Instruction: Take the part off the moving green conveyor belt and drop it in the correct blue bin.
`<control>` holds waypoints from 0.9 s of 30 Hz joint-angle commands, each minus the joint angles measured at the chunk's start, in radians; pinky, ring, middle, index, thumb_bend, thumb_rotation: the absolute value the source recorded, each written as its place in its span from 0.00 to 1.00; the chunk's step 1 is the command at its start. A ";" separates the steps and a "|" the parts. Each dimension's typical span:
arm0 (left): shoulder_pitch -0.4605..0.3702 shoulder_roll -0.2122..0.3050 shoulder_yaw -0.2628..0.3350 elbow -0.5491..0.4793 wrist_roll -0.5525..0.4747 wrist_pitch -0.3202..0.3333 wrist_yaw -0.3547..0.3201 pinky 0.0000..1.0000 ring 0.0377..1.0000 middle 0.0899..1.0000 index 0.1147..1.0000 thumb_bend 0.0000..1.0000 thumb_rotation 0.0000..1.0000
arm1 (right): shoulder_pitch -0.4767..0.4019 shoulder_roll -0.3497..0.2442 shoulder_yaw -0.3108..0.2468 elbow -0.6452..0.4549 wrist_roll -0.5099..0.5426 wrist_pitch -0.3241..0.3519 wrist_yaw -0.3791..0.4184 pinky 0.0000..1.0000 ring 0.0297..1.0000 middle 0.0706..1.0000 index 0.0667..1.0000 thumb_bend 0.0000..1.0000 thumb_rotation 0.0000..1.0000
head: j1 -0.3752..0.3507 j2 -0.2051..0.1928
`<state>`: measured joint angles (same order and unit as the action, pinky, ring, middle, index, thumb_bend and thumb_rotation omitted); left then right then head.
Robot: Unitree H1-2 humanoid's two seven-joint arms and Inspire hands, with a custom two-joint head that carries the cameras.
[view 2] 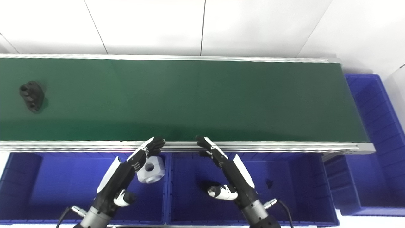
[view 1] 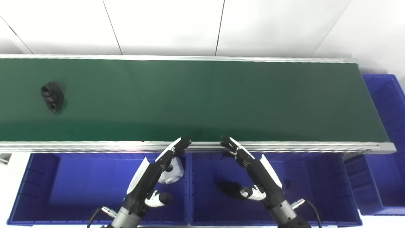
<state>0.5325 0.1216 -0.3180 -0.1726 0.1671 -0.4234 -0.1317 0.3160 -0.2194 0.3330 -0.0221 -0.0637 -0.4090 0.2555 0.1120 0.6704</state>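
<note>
A black part with round holes lies on the green conveyor belt at its far left. My left hand hovers open over the left blue bin, fingertips reaching the belt's near rail. My right hand hovers open over the middle blue bin, fingertips also at the rail. Both hands hold nothing and are far right of the black part.
A white block with a hole lies in the left bin beside my left hand. A dark part and a small dark piece lie in the middle bin. Another blue bin stands past the belt's right end.
</note>
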 commanded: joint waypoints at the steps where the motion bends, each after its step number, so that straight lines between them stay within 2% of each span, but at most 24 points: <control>1: 0.004 0.003 -0.004 -0.014 0.009 -0.041 0.009 0.88 0.90 0.88 0.88 0.96 0.98 | 0.002 -0.002 0.004 -0.008 0.001 -0.061 -0.006 0.81 0.91 0.95 0.90 1.00 0.90 | 0.002 -0.003; 8: -0.002 0.001 -0.004 -0.004 -0.002 -0.037 0.005 0.88 0.89 0.88 0.88 0.99 0.97 | -0.001 -0.007 0.006 -0.001 0.003 -0.061 -0.007 0.81 0.92 0.95 0.89 1.00 0.89 | 0.002 -0.011; 10: -0.012 0.003 -0.007 0.022 0.006 -0.043 0.016 0.87 0.89 0.88 0.88 0.98 0.97 | -0.011 -0.004 0.009 0.024 0.003 -0.061 -0.012 0.80 0.91 0.95 0.90 1.00 0.89 | 0.018 -0.050; 11: -0.023 0.006 -0.014 0.049 0.004 -0.045 0.027 0.87 0.88 0.88 0.87 0.98 0.96 | -0.019 -0.003 0.013 0.052 0.004 -0.061 -0.016 0.80 0.91 0.95 0.90 1.00 0.89 | 0.032 -0.110; 14: -0.059 0.015 -0.033 0.124 -0.007 -0.046 0.058 0.87 0.88 0.87 0.86 0.99 0.96 | -0.049 -0.001 0.022 0.133 0.009 -0.061 -0.026 0.79 0.90 0.94 0.90 1.00 0.89 | 0.050 -0.150; 16: -0.081 0.017 -0.040 0.149 -0.006 -0.046 0.071 0.87 0.87 0.86 0.84 1.00 0.97 | -0.068 -0.003 0.028 0.161 0.009 -0.061 -0.031 0.78 0.89 0.94 0.89 1.00 0.88 | 0.060 -0.161; 20: -0.102 0.021 -0.047 0.156 0.015 -0.046 0.097 0.80 0.83 0.83 0.82 0.99 0.99 | -0.088 -0.007 0.034 0.170 0.003 -0.061 -0.047 0.75 0.88 0.92 0.86 1.00 0.87 | 0.066 -0.159; 27: -0.120 0.026 -0.067 0.174 -0.003 -0.046 0.116 0.81 0.83 0.83 0.81 0.99 0.97 | -0.102 -0.015 0.038 0.185 0.012 -0.061 -0.052 0.74 0.88 0.93 0.86 1.00 0.87 | 0.083 -0.158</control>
<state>0.4142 0.1408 -0.3786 0.0103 0.1679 -0.4358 -0.0351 0.2255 -0.2337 0.3683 0.1738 -0.0624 -0.4306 0.2057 0.1948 0.5123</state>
